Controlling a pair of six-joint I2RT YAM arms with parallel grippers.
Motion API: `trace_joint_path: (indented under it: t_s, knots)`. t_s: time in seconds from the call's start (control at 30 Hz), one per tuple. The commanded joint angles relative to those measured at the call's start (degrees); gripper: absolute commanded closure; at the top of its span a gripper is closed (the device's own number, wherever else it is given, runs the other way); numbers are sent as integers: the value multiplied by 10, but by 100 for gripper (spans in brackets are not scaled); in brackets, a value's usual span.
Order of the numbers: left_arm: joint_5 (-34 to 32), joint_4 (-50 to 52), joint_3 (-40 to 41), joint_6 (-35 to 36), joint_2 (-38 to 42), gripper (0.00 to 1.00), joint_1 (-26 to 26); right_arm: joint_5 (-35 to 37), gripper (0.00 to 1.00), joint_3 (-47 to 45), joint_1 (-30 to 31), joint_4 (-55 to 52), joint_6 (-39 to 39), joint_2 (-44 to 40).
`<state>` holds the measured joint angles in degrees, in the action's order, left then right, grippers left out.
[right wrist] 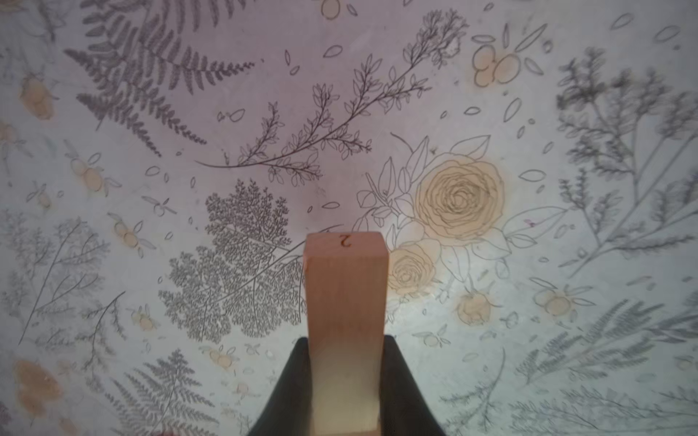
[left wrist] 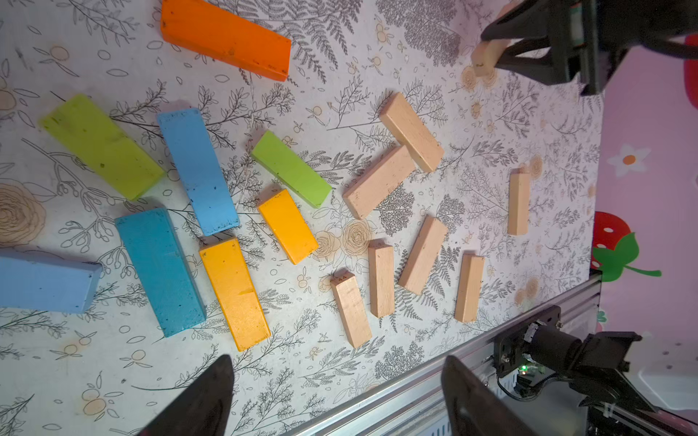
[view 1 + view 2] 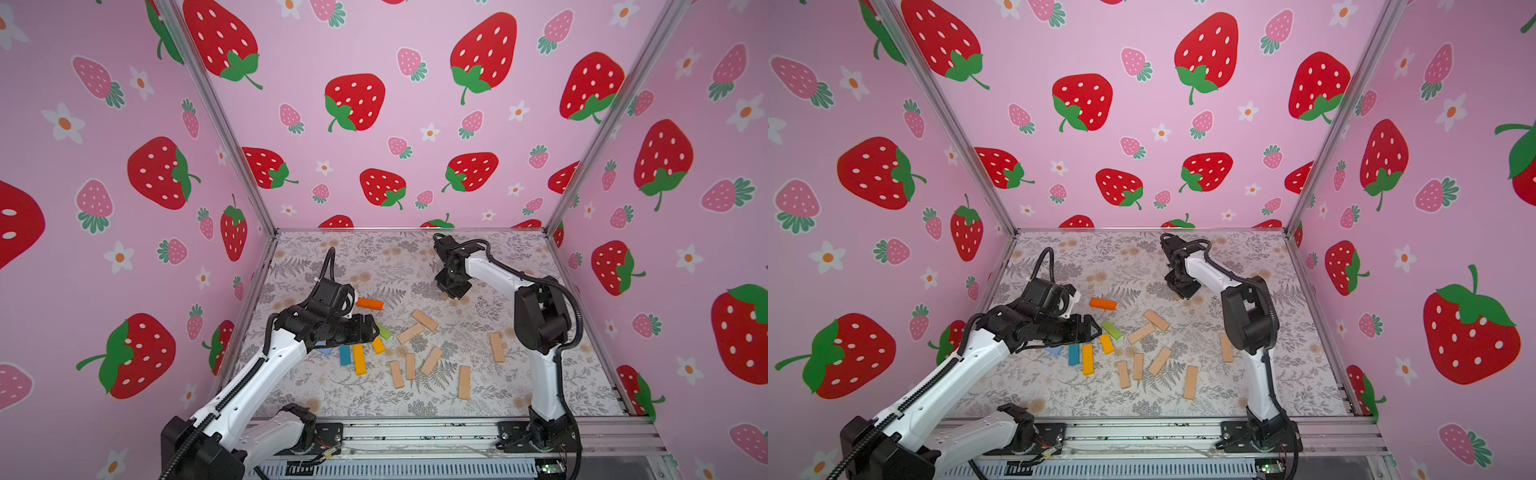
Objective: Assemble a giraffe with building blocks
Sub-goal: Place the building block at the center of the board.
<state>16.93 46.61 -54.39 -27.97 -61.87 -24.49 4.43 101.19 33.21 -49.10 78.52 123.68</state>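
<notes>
At the front edge, a metal rail (image 3: 415, 432) carries the bases of both arms. Behind it, the flowered table (image 3: 374, 257) holds the blocks.

The left gripper (image 2: 338, 377) hangs above the painted blocks with its fingers wide apart and nothing between them. Below it lie two yellow blocks (image 2: 234, 294), three blue blocks (image 2: 198, 171) and two green blocks (image 2: 291, 168). They all lie flat, close together and at mixed angles. The orange block (image 3: 370, 304) lies a little apart from this group, toward the back wall.

To the right of the painted group, seven tan blocks (image 3: 432, 360) lie flat and scattered. Two of them meet at a corner and the others lie apart. One is off near the right arm.

The right gripper (image 3: 454, 293) is farther back over the table and points downward. Its fingers are clamped on one more tan block (image 1: 345, 302). This block sticks out sideways from between the fingers, and its free end is marked with a 2. I cannot tell whether that end touches the table.
</notes>
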Motion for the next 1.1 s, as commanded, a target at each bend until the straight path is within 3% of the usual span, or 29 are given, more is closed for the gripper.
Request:
trace_joint_path:
  t_s: [0.0, 0.3, 0.6, 1.07]
  knots:
    - [-8, 16, -18, 10, 11, 12, -1, 30, 79, 43, -3, 25, 85, 16]
    - [8, 2, 4, 17, 11, 11, 13, 73, 79, 85, -12, 32, 193, 85]
    - [29, -9, 9, 29, -2, 11, 32, 98, 77, 209, -20, -41, 240, 167]
    - [39, -15, 9, 36, -21, 11, 47, 69, 70, 265, 2, -80, 336, 218]
